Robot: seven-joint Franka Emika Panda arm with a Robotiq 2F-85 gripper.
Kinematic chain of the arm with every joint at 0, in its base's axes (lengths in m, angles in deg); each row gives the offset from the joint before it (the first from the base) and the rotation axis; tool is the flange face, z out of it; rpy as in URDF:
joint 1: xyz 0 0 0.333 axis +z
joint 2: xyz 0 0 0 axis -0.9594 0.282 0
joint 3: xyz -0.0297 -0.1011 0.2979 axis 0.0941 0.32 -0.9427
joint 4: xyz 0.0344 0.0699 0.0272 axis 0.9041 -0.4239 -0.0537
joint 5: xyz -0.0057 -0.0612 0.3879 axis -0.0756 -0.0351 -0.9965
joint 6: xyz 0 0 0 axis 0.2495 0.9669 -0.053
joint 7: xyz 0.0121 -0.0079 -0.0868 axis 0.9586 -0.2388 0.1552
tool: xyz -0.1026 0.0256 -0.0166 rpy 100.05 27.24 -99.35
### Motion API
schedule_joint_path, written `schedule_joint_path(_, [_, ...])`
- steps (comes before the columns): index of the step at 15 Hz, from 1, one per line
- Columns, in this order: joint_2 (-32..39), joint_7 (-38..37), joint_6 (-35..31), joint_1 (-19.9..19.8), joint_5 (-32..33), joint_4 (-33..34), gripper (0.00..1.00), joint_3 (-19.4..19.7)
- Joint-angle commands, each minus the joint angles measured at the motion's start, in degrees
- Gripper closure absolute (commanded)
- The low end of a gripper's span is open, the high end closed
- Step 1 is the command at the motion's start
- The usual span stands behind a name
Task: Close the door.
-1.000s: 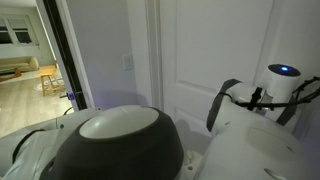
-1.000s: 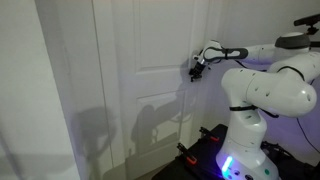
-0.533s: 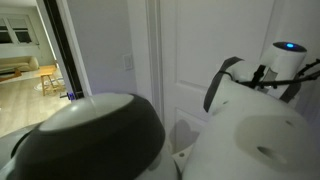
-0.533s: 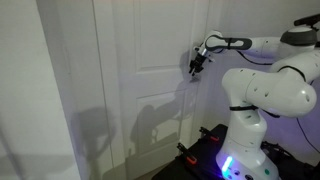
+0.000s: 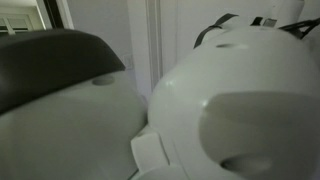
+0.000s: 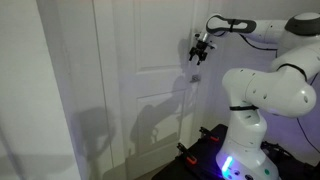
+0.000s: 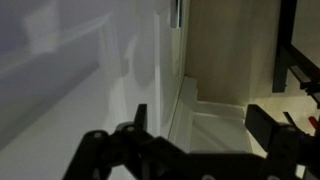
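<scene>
Door: the tall white door with recessed rectangular panels point(image 6: 140, 90) fills the middle of an exterior view, standing upright from top edge to bottom edge. Its lever handle shows small, just below the claw.
Door, wrist view: the white panel mouldings point(image 7: 80, 90) slant across the left and centre of the frame. A beige surface and a dark vertical strip point(image 7: 283, 40) show at the upper right.
Door's seating: the pictures do not show whether it sits shut in its frame.
Claw: the small black claw point(image 6: 196, 58) is in the upper middle of an exterior view, right up at the door's face beside an upper panel. Whether it touches the door cannot be told.
Claw's state: in the wrist view the dark claw point(image 7: 198, 115) comes in along the bottom edge. Its two fingers stand well apart, with the door's edge, white trim and another white panel showing between them. It has hold of nothing.
Arm: the glossy white robot arm point(image 6: 265, 90) takes up the right side of an exterior view, its forearm reaching leftward along the top toward the door.
Base: the white base with a blue light point(image 6: 225, 163) sits at the lower right.
Shadows: grey shadows point(image 6: 150, 125) fall on the lower half of the door.
Blocked view: a blurred white arm casing point(image 5: 240, 100) and a dark rounded cap point(image 5: 50, 65) at the upper left cover nearly all of an exterior view. The claw is hidden there.
</scene>
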Motion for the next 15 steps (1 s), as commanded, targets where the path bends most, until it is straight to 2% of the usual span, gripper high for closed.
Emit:
schedule_joint_path(1, [5.5, 0.0, 7.4, 0.8, -6.8, 3.9, 0.0, -0.4])
schedule_joint_path(4, [8.0, -0.1, 14.3, 1.6, -13.0, 7.3, 0.0, -0.2])
schedule_joint_path(7, [10.0, 0.3, 18.8, 2.0, -16.4, 9.8, 0.0, 0.0])
schedule_joint_path(11, [12.2, 1.2, 20.7, 2.3, -17.4, 12.1, 0.0, 0.0])
schedule_joint_path(12, [10.5, 1.1, 17.9, 1.4, -17.4, 10.0, 0.0, 0.4])
schedule_joint_path(15, [11.4, 1.2, 18.3, 1.6, -17.5, 10.8, 0.0, 0.4])
